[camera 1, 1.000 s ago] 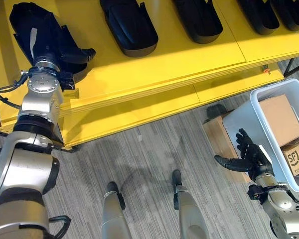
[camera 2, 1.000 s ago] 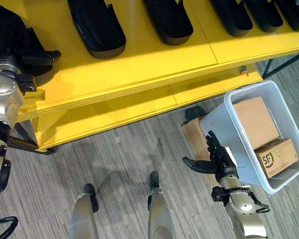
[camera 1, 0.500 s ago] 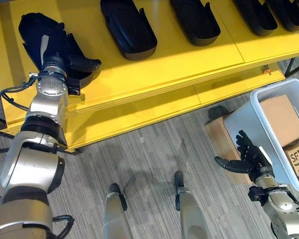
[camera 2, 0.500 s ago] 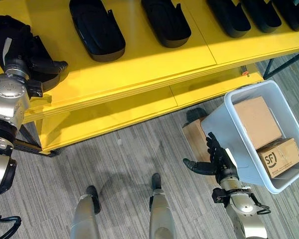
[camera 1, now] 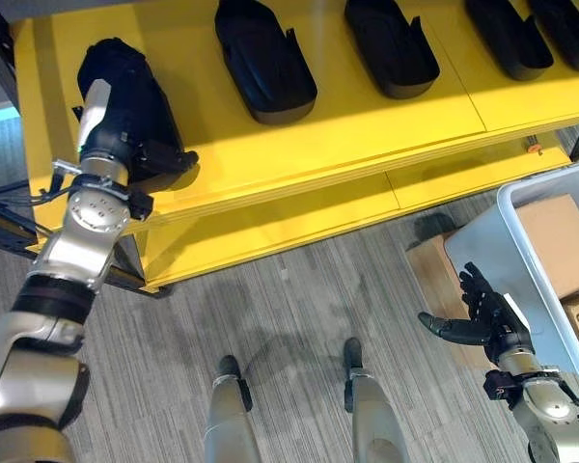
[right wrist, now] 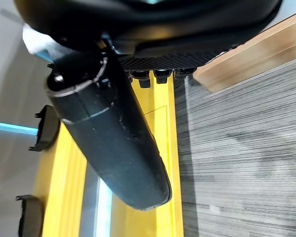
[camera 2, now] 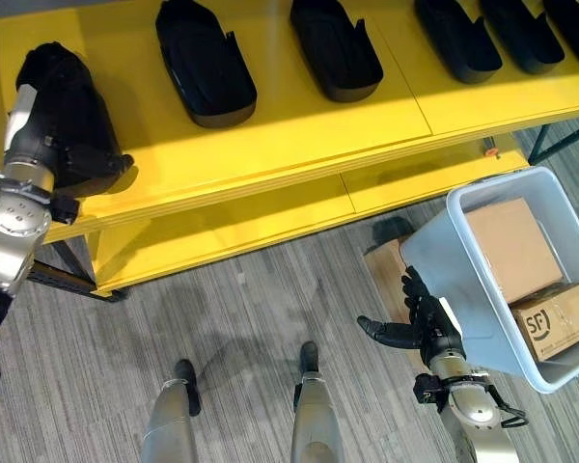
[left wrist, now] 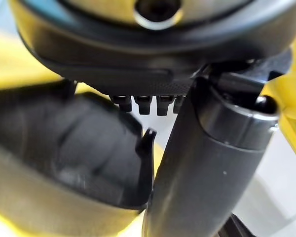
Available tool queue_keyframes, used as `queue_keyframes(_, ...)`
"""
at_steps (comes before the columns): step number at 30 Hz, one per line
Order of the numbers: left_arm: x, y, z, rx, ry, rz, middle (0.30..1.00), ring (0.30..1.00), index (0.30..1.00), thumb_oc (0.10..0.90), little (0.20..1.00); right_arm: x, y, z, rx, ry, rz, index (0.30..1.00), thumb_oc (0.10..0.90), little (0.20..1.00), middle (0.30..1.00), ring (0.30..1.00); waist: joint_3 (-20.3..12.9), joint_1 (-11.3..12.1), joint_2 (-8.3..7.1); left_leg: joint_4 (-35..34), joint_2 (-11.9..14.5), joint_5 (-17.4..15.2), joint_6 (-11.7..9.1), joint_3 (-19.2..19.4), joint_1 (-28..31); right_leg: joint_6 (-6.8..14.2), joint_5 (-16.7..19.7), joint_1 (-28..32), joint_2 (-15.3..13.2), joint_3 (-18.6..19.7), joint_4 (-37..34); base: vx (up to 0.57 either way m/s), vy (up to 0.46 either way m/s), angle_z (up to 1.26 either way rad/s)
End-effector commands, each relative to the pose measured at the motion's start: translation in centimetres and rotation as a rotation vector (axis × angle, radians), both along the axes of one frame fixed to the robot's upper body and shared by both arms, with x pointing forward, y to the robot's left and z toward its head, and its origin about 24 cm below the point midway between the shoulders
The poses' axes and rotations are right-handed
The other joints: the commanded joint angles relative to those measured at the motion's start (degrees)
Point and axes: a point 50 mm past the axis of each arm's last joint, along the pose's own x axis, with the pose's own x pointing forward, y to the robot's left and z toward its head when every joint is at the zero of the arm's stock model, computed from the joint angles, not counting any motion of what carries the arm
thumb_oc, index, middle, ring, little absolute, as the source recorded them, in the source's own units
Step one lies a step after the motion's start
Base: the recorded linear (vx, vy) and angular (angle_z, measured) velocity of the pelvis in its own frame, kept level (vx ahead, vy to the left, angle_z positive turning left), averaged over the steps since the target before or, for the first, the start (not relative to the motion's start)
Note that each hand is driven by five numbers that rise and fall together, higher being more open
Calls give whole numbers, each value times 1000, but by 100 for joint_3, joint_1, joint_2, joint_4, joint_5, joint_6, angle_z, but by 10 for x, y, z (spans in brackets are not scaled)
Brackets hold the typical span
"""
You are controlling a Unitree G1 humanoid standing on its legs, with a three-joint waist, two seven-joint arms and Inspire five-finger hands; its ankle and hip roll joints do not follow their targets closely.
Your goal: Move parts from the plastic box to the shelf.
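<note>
A black part (camera 1: 125, 106) already lies on the yellow shelf (camera 1: 367, 125), and the left hand (camera 1: 140, 154) moves open above it, thumb poking out to the side. It sits at the left end of a row of matching parts (camera 1: 265, 60), so I judge this the vacant slot now filled. The part looks like a long, dark, glossy moulded shell, rounded, with a hollow inside in the left wrist view. Down by the floor the right hand (camera 1: 482, 318) hangs spread and empty just beside the plastic box (camera 1: 482, 256), which holds cardboard boxes (camera 1: 560, 241).
</note>
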Motion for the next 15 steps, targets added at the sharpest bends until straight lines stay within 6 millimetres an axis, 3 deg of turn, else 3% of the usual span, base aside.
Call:
queue_keyframes(1, -30, -3, 73, 113, -356, -27, 1000, 1000, 1000, 900, 1000, -1, -27, 49, -122, -222, -56, 1000, 900, 1000, 1000, 1000, -244, 116, 114, -373, 223, 58, -55, -95, 481, -74, -11, 274, -218, -80, 41, 64, -34, 8)
queue_keyframes(2, -41, -3, 67, 154, -367, -40, 1000, 1000, 1000, 900, 1000, -3, -26, 46, -119, -218, -59, 1000, 900, 1000, 1000, 1000, -246, 180, 157, -487, 224, 90, -65, -84, 697, -63, -25, 478, -255, -134, -7, 78, -27, 12)
queue_keyframes(7, -60, -9, 49, 267, -358, -59, 1000, 1000, 1000, 900, 1000, -7, -24, 40, -104, -204, -70, 1000, 900, 1000, 1000, 1000, -335, 279, 219, -852, 172, 227, -73, -39, 1163, -41, -22, 868, -296, -214, -156, 73, -30, 14)
queue_keyframes(13, -65, -21, 25, 314, -321, -107, 1000, 1000, 1000, 900, 1000, -7, -21, 39, -100, -210, -69, 1000, 900, 1000, 1000, 1000, -487, 319, 288, -1260, 187, 356, -101, 4, 1630, -38, -67, 1234, -283, -327, -295, 62, -40, 5)
queue_keyframes(15, -69, -28, 7, 242, -281, -177, 1000, 1000, 1000, 900, 1000, -7, -20, 38, -93, -213, -77, 1000, 900, 1000, 1000, 1000, -590, 329, 337, -1447, 214, 417, -105, 49, 1864, -43, -95, 1409, -259, -355, -384, 50, -50, 3)
